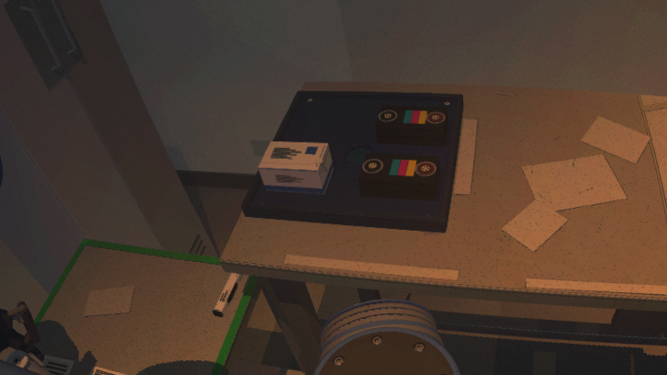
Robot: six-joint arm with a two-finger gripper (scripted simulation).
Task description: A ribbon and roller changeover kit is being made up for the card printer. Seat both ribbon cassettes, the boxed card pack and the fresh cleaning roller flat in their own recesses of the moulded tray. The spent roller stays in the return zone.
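Two black ribbon cassettes (413, 125) (399, 176) sit one behind the other in the right half of the dark moulded tray (354, 161). The white boxed card pack (295, 166) stands at the tray's left front. A white roller with dark marks (226, 295) lies at the right edge of the green-bordered lower surface, partly under the table edge. My gripper (18, 326) is at the lower left corner of the frame, low over that surface. It is closed on something, and what it holds is hidden at the frame's edge.
The green border (235, 322) bounds the lower surface, where a paper square (108, 301) lies. The table's front edge overhangs it. Loose paper sheets (571, 182) lie on the table's right. My round base (387, 338) is below the table.
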